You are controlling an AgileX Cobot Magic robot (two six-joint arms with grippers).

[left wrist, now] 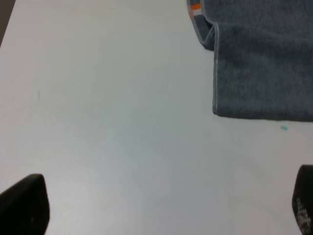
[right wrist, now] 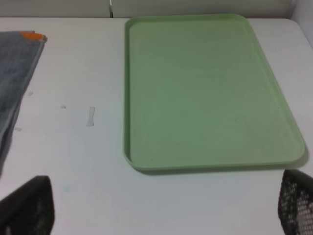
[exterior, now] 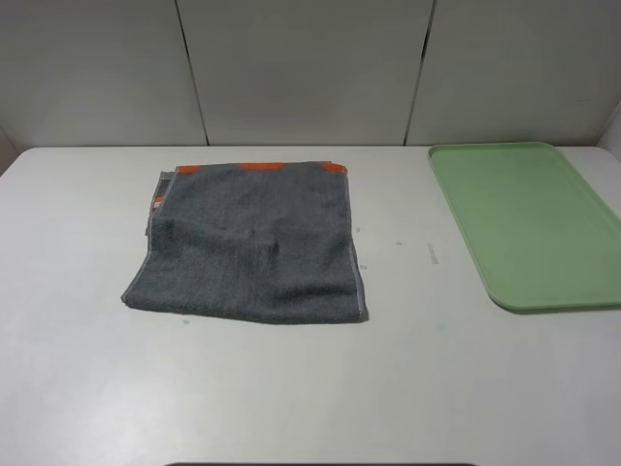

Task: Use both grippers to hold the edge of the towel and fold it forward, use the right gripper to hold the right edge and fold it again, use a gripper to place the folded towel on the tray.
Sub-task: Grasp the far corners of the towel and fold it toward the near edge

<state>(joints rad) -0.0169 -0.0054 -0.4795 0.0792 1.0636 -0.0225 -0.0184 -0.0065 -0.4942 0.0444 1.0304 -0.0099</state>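
**Both tools open and empty — towel ahead, left of the middle**

Nearest the robot, the left tool (left wrist: pixel 164 208) hangs over the bare table (exterior: pixel 291 398) with its jaws spread wide and nothing between them. The right tool (right wrist: pixel 161 208) is likewise wide apart and empty. Neither touches cloth.

Beyond them the grey towel (exterior: pixel 252 243) lies flat on the table, left of the middle in the high view. Its near edge (exterior: pixel 243 313) is the long soft border that the first fold turns on. It runs across the table from left to right, square to the arms' reach, so each tool can take one end.

The left wrist view shows the towel's near left corner ahead of that tool and apart from it, so that arm seems the closer one. The right tool faces the tray instead, with only a strip of towel at the margin of its view. It likely has to swing toward the middle to reach the corner below the stitched right edge (exterior: pixel 355 252).

Farther back, an orange band (exterior: pixel 257 166) peeks out along the towel's far border, and a second layer shows at the far left corner — the cloth may be doubled, though that cannot be settled. The pale green tray (exterior: pixel 524 223) lies empty on the right, well apart from the towel.
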